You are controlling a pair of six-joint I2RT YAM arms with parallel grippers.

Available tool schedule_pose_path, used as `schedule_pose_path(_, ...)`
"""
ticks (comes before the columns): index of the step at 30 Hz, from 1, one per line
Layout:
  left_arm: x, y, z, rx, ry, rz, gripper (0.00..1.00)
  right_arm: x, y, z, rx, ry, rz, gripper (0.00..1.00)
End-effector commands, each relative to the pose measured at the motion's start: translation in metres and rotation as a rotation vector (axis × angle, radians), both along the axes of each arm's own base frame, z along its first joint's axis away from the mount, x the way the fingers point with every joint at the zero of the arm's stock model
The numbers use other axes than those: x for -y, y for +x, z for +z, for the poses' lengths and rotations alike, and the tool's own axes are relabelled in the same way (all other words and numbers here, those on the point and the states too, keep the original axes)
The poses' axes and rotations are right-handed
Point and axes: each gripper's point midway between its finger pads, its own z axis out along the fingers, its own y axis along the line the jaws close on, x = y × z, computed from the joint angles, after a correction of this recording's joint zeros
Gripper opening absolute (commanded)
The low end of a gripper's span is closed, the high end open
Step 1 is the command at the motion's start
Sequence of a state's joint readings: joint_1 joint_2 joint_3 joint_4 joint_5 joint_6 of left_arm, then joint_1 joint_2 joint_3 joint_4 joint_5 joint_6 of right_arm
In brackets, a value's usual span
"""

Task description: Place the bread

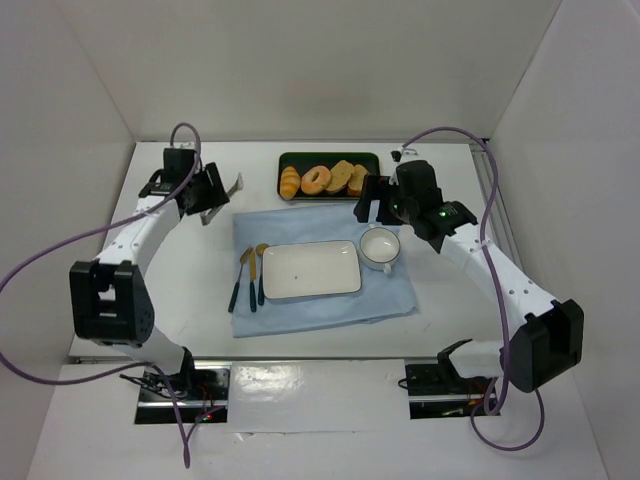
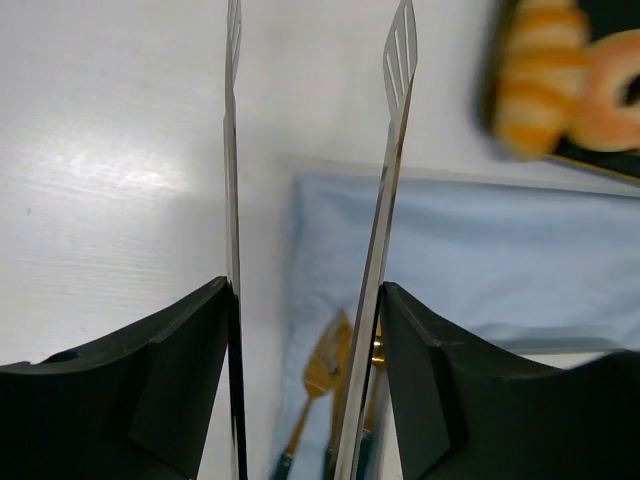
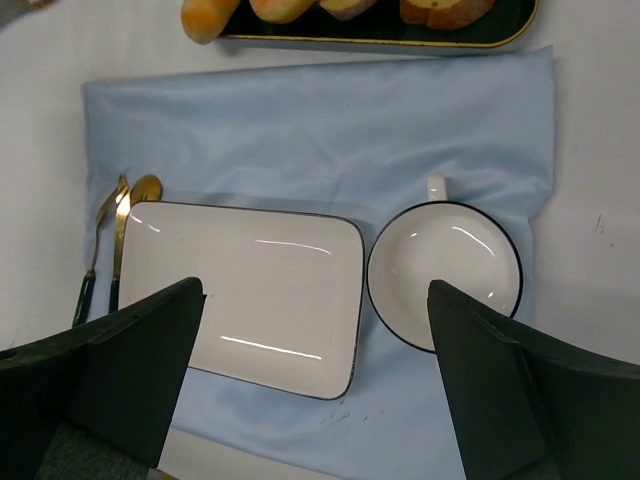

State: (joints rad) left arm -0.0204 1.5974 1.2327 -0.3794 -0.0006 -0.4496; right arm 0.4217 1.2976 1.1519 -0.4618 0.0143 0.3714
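Note:
The bread (image 1: 290,182), a golden ridged roll, lies at the left end of the dark tray (image 1: 330,157). It also shows blurred in the left wrist view (image 2: 528,90) and at the top edge of the right wrist view (image 3: 205,15). My left gripper (image 1: 208,197) (image 2: 305,300) holds metal tongs (image 2: 395,150). Their blades stand apart and empty, left of the tray and short of the bread. My right gripper (image 1: 372,208) (image 3: 315,295) is wide open and empty, above the white plate (image 3: 240,280) and the cup (image 3: 445,275).
A bagel (image 1: 317,179) and toast slices (image 1: 348,177) share the tray. A blue cloth (image 1: 320,225) carries the rectangular plate (image 1: 310,270), the cup (image 1: 379,247) and a gold fork and spoon (image 1: 248,278). White walls enclose the table on three sides.

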Motion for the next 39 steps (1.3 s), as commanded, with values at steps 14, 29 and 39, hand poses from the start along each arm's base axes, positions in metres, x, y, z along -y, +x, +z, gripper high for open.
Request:
schedule_pose_path(14, 0.162, -0.019, 0.106, 0.151, -0.124, -0.366, 0.73, -0.006, -0.013, 0.03, 0.064, 0.114, 0.028, 1.0)
schedule_pose_path(29, 0.155, -0.001, 0.107, 0.152, 0.047, -0.278, 0.63, 0.011, -0.019, 0.029, 0.092, 0.16, -0.005, 1.0)
schedule_pose_path(39, 0.146, 0.013, 0.065, 0.055, 0.221, -0.29, 0.6, 0.012, -0.017, 0.032, 0.089, 0.19, -0.007, 1.0)
